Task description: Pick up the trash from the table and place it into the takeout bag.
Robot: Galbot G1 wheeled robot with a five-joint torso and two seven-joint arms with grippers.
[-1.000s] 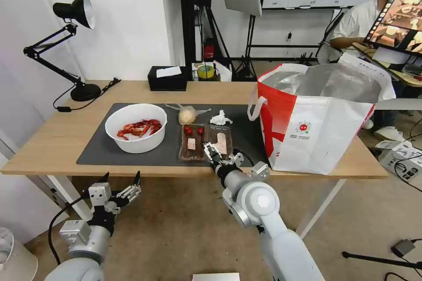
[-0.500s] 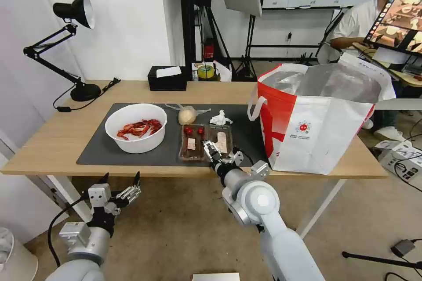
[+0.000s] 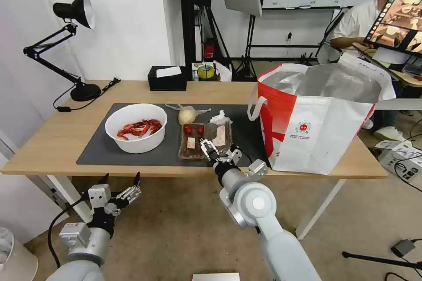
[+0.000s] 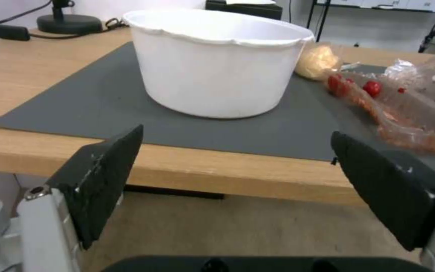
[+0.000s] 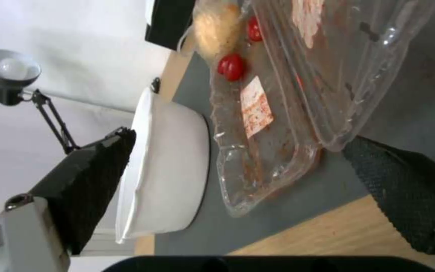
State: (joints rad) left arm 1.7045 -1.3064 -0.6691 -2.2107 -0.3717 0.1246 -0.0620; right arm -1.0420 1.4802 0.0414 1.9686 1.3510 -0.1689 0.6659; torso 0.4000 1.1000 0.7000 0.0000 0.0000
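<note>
My right gripper (image 3: 212, 148) (image 5: 238, 138) is open at the table's (image 3: 52, 136) front edge, its fingers straddling the near ends of two clear trays. The right tray (image 3: 220, 135) (image 5: 348, 68) is tipped up, its near rim against one finger (image 5: 398, 181). The left tray (image 3: 191, 142) (image 5: 258, 124) lies flat with red scraps. The white bowl (image 3: 136, 127) (image 4: 217, 68) of crayfish shells, the bagged beige lump (image 3: 187, 115) and the tissue (image 3: 221, 117) rest on the grey mat (image 3: 96, 149). The takeout bag (image 3: 321, 114) stands open to the right. My left gripper (image 3: 121, 178) (image 4: 236, 133) is open in front of the table's front edge.
A black desk lamp (image 3: 85, 92) stands at the back left of the table. A black tissue box (image 3: 167, 79) and a yellow tape roll (image 3: 205, 71) sit at the back edge. Light stands and a seated person are behind the table.
The right gripper has edged forward, and the right tray has tipped up from flat, now leaning toward the tissue. The left arm has not moved.
</note>
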